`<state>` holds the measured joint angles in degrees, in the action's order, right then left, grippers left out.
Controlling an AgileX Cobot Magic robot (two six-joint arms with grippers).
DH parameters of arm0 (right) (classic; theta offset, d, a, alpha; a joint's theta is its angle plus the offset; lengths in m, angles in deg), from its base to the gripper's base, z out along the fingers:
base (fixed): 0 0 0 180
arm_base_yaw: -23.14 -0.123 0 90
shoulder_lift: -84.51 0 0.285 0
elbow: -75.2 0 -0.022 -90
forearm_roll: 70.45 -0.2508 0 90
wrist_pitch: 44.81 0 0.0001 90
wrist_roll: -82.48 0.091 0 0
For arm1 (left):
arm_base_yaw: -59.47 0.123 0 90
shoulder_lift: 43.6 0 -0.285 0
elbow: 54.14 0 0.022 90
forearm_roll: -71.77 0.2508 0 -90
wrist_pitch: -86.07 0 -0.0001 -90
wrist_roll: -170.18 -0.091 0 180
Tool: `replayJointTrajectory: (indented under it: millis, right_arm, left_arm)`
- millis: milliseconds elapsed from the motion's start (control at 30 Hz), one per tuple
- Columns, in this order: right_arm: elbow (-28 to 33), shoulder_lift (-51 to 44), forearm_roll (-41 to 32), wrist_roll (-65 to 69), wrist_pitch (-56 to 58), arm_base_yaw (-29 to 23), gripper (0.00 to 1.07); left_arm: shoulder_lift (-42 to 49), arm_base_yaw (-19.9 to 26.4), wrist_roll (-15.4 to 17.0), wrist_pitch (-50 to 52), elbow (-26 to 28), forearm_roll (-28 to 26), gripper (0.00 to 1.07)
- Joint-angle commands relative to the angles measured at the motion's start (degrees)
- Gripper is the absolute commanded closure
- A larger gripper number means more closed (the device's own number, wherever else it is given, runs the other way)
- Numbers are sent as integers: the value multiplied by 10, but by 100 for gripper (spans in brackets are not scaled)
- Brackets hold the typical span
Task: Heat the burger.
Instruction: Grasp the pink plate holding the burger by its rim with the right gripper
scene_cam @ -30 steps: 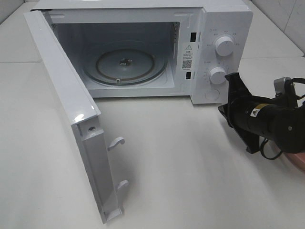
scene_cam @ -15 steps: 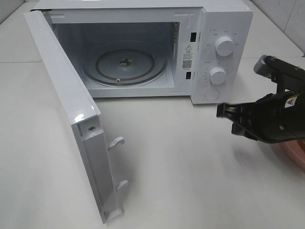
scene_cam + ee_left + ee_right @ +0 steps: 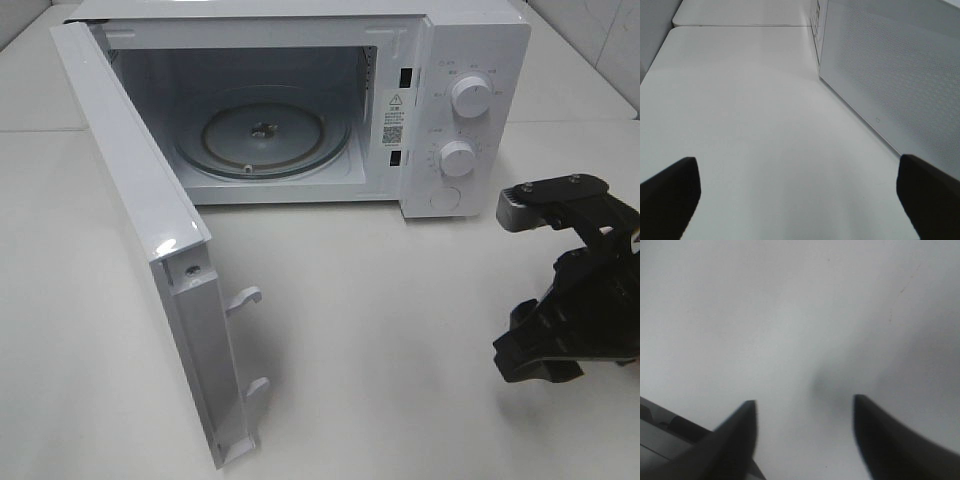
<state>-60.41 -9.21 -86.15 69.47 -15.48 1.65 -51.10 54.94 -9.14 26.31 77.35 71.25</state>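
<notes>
Microwave [image 3: 300, 100] gapes at eleven o'clock, turntable [image 3: 262, 130] bare; right gripper [image 3: 505, 285] at four o'clock hangs parted, empty, left gripper [image 3: 797, 165] wide too. Burger unseen: fetching it looks next.

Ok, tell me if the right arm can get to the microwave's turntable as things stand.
Probably yes. The door stands swung wide to the left, the turntable lies exposed, and nothing shows between the right gripper and the opening.

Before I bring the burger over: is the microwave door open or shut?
Open. The door stands wide to the left, and the glass turntable inside shows, bare.
</notes>
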Motion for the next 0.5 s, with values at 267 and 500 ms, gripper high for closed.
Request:
replayJointTrajectory:
  millis: [267,500]
  right_arm:
    - [-56,23,57,9,57,5,9]
    - [-92,95,68,10,80,50,9]
  left_arm:
    - [9,1,0,5,-2,-5,6]
    - [9,1,0,5,-2,-5,6]
